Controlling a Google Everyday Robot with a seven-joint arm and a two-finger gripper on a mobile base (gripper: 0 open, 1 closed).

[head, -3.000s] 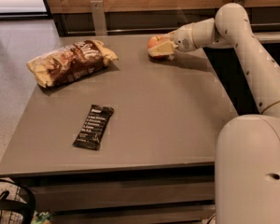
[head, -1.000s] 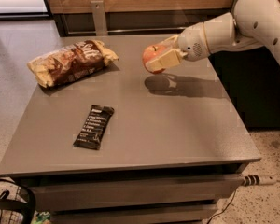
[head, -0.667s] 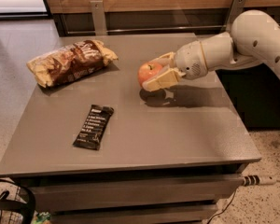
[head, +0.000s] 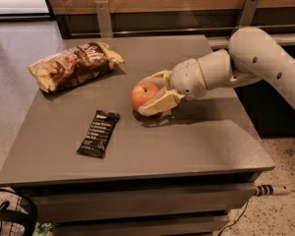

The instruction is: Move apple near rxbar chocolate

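The apple (head: 143, 94) is red-orange and sits between the cream fingers (head: 160, 103) of my gripper (head: 148, 93), low over the grey table (head: 187, 141) near its middle. The gripper is shut on the apple and reaches in from the right on a white arm (head: 255, 58). The rxbar chocolate (head: 99, 132), a flat black bar with white text, lies on the table to the lower left of the apple, a short gap away.
A crinkled tan-and-brown chip bag (head: 73, 65) lies at the table's back left. A wooden wall panel with metal brackets (head: 103, 16) runs behind the table. A cable plug (head: 268, 190) hangs at the lower right.
My gripper has carried the apple from the table's back right forward and left toward the middle, closer to the black bar.
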